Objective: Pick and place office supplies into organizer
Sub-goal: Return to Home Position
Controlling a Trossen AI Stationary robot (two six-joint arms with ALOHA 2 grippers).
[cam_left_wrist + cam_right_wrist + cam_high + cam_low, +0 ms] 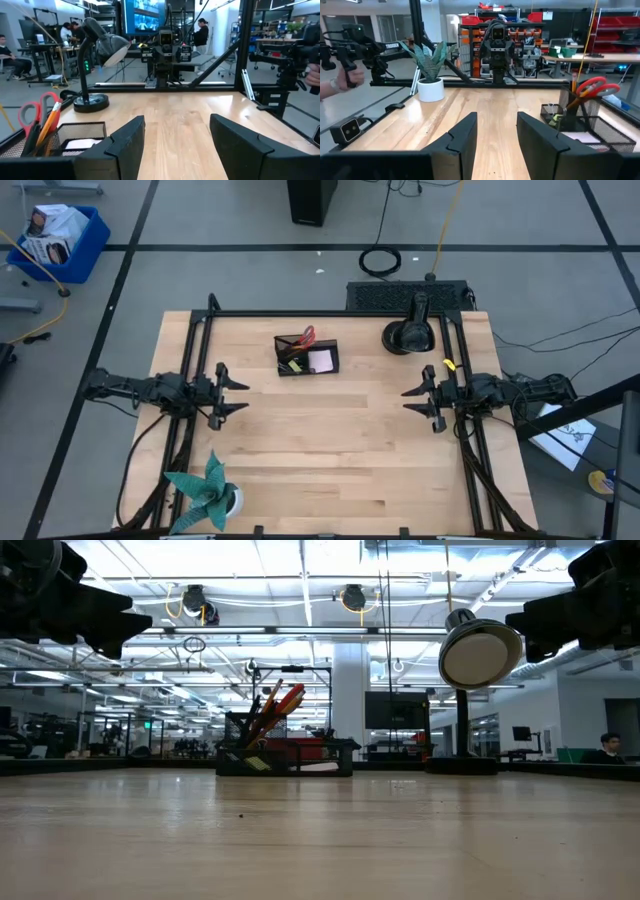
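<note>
Two grippers spread wide, one at each side

Left gripper (240, 396) hovers at the table's (340, 470) left edge, with a plant (207, 490) in the near corner. The organizer (308, 356) sits toward the far edge, holding scissors (307, 335), pencils (50, 120) and a pink pad (321, 360). A lamp (408, 335) stands to its right. Right gripper (408, 400) hovers opposite, fingers apart.

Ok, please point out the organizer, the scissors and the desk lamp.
organizer (80, 130), left wrist view, mesh front wall
scissors (593, 83), right wrist view, red handle loop
desk lamp (480, 655), low view, its white face
</note>
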